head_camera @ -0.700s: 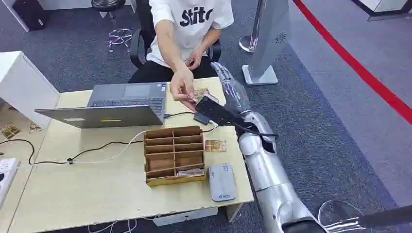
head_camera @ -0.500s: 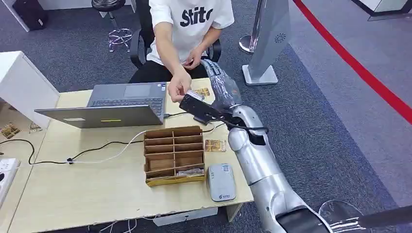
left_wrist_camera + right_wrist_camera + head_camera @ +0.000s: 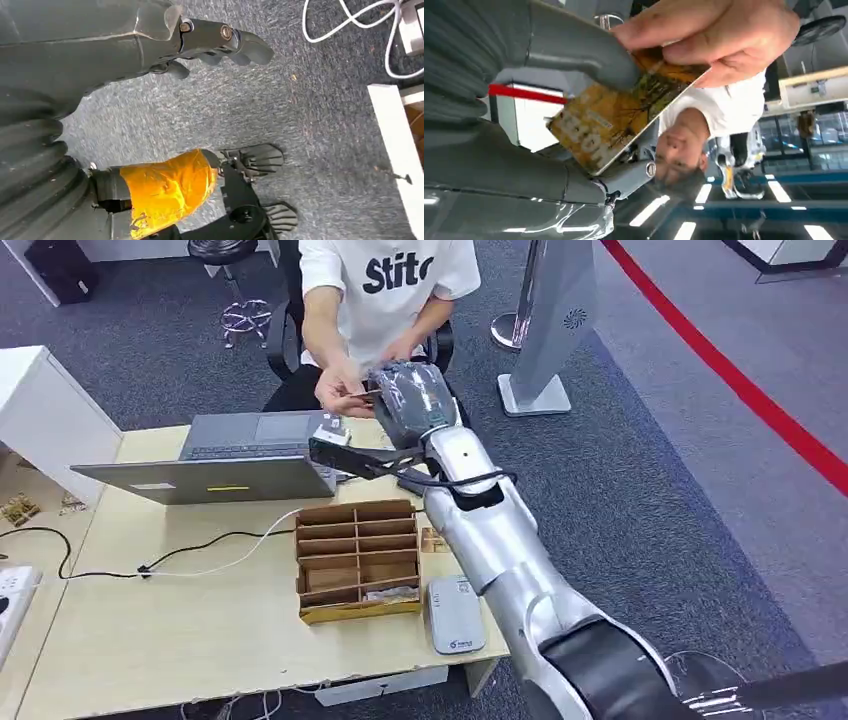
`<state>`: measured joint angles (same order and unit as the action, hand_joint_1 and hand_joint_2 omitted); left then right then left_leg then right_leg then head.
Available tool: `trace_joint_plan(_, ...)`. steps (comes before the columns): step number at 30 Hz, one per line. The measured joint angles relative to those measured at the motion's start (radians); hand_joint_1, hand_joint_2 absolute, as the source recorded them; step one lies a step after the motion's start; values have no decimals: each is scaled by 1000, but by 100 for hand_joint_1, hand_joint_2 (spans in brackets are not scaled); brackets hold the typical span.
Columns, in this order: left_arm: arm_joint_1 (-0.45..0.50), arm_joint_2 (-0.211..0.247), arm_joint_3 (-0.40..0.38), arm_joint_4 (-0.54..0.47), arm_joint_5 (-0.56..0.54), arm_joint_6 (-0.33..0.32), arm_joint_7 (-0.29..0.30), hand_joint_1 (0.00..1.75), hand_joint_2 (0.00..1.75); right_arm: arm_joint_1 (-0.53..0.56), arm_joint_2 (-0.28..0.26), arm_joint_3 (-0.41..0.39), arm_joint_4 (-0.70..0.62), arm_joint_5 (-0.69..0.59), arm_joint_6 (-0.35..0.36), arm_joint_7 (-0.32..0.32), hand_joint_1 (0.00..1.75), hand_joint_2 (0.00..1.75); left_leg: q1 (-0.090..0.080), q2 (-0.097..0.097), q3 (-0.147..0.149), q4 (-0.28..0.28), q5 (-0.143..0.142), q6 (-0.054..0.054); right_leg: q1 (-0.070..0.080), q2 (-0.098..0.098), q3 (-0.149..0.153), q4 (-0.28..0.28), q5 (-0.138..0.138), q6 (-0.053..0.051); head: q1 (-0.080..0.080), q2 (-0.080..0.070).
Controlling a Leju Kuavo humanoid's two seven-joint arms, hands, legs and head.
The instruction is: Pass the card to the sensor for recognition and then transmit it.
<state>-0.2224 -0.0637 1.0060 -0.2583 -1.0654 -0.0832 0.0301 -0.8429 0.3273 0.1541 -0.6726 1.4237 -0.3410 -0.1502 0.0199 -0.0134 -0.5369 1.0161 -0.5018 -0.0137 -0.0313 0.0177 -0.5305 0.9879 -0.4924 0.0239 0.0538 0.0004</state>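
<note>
I see my right hand (image 3: 410,400) raised past the far edge of the desk (image 3: 180,630), toward the seated person — it grips the orange card (image 3: 619,120) between thumb and fingers, and the person's hand (image 3: 719,35) pinches the card's other end. My left hand (image 3: 215,42) hangs over grey carpet, fingers loosely curled, holding nothing. The grey card reader (image 3: 456,614) lies beside the cardboard organizer (image 3: 356,558).

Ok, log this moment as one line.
stage: handover | right hand: holds card | person's hand: pinching card's far end | left hand: hanging, holds nothing
</note>
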Motion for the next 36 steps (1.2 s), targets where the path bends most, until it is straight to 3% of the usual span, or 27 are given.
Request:
trace_joint_plan(7, 7, -1, 18, 0, -2, 0, -11, 0, 175, 36, 10, 28, -39, -97, -25, -144, 175, 175, 0, 0, 0, 0, 0, 0, 0, 1, 0, 0, 0, 0, 0, 0)
trace_joint_plan(15, 30, 2, 51, 0, 8, 4, -31, 0, 175, 181, 2, 95, -261, -248, 8, -213, 175, 175, 0, 1, -1, 0, 0, 0, 0, 1, -2, -1, 0, 0, 0, 0)
trace_joint_plan(20, 67, 8, 96, 0, 47, 8, -73, 0, 175, 380, -45, 126, -483, -420, 24, -269, 175, 175, 0, 0, -1, 0, -1, 1, 0, 0, -2, -2, -1, 0, 0, 0)
trace_joint_plan(27, 116, 19, 161, -1, 79, 11, -94, 0, 175, 664, -151, 77, -714, -442, 28, -241, 175, 175, 0, 1, -3, 0, -3, 1, 0, 0, -2, -3, -2, 1, 0, 0)
trace_joint_plan(36, 124, 26, 191, -8, 80, 27, -84, 0, 175, 796, -217, 0, -821, -290, 118, -112, 175, 175, 0, 1, -2, 0, -3, 1, 0, 0, -2, -3, -1, 1, 0, 0)
